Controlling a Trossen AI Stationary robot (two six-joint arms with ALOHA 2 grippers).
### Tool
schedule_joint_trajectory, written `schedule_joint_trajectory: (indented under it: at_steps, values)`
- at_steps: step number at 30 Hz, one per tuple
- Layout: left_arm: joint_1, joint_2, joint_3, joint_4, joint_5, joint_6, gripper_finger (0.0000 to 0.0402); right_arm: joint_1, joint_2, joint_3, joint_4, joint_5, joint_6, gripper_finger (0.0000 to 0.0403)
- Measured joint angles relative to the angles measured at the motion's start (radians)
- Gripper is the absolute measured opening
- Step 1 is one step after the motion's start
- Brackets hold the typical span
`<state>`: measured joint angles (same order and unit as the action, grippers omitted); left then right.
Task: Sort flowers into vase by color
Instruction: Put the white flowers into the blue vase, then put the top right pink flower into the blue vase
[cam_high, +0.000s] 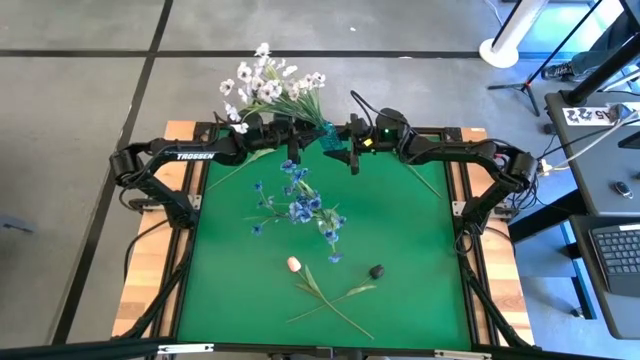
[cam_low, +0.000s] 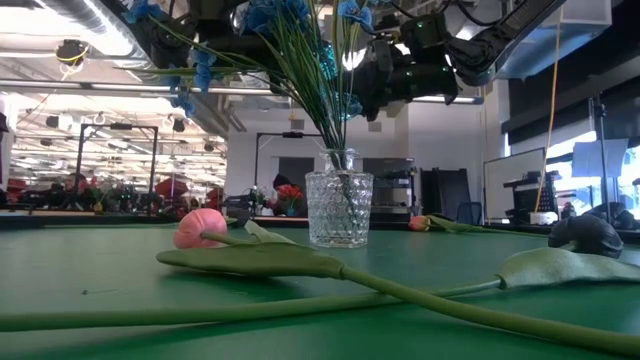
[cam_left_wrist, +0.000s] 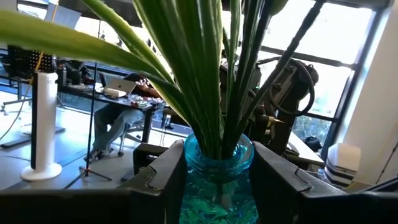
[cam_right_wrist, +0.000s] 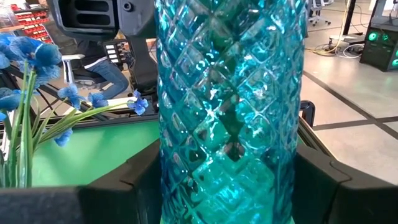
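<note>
The green table mat (cam_high: 420, 260) fills the centre of the high view. At its upper edge both dark arms meet over a teal cut-glass vase (cam_high: 328, 139), which carries the white-blossom spray (cam_high: 268, 85) leaning toward the upper left of the frame.

The left gripper (cam_left_wrist: 217, 180) is clamped on the vase just below its rim; its wrist view shows both fingers pressed against the glass, with green stems rising out of the neck. The right gripper (cam_right_wrist: 227, 186) appears closed on the same vase lower down, fingers flanking the faceted body. Both forearms lie nearly level, elbows out toward the table's side rails.

The blue-blossom spray (cam_high: 300, 205) stands in a clear cut-glass vase (cam_low: 338, 208) at centre frame in the low view.

Still loose on the mat, in the lower centre of the high view: a pink tulip bud (cam_high: 293, 264) on a long green stem with broad leaves (cam_high: 335, 300), and a dark bud (cam_high: 376, 271) just to its right.

Handling judgement: the vases are rigid, heavy for their size, smooth and breakable; the facets give some purchase, so grip the body, not the rim. The sprays are light and springy, top-heavy in the vase. Take the tulip at mid-stem, clear of the soft bud and leaves.
</note>
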<state>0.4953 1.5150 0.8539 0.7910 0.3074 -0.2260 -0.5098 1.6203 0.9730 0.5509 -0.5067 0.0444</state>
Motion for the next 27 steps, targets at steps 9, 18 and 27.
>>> schedule_joint_trajectory:
  at_steps: [9, 18, 27]
  values:
    - [0.0, 0.001, -0.002, -0.011, -0.003, 0.008, 0.0142, 0.0, 0.0, 0.0, -0.032, 0.002, -0.002, 0.0246]
    - [-0.002, 0.006, -0.006, -0.145, -0.036, 0.059, 0.0139, -0.002, -0.001, 0.007, -0.084, 0.07, 0.032, 0.0378]
    - [0.007, 0.003, -0.004, -0.226, -0.118, 0.13, 0.0139, -0.002, -0.012, 0.005, -0.205, 0.062, -0.016, 0.0312]
